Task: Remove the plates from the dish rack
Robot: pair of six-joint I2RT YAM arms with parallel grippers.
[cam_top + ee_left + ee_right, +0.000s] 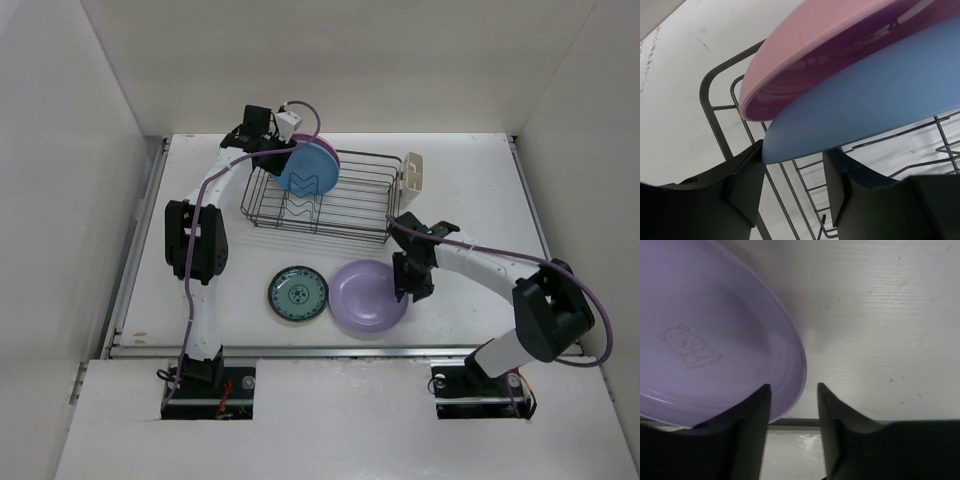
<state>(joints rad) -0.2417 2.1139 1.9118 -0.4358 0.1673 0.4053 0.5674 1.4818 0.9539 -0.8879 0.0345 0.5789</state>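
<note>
The dark wire dish rack (345,205) stands at the back of the table. A blue plate (303,176) and a pink plate (326,152) behind it stand on edge at the rack's left end. My left gripper (268,140) is open at their upper left. In the left wrist view the blue plate's (865,100) rim lies across the tips of the open gripper (795,182), unclamped, with the pink plate (815,45) beyond. A lavender plate (368,297) and a teal patterned plate (297,296) lie flat on the table. My right gripper (408,285) is open over the lavender plate's (705,340) right rim. No yellow plate is in view.
A cream utensil cup (413,172) hangs on the rack's right end. White walls enclose the table on the left, back and right. The table's front edge (330,350) runs just below the two flat plates.
</note>
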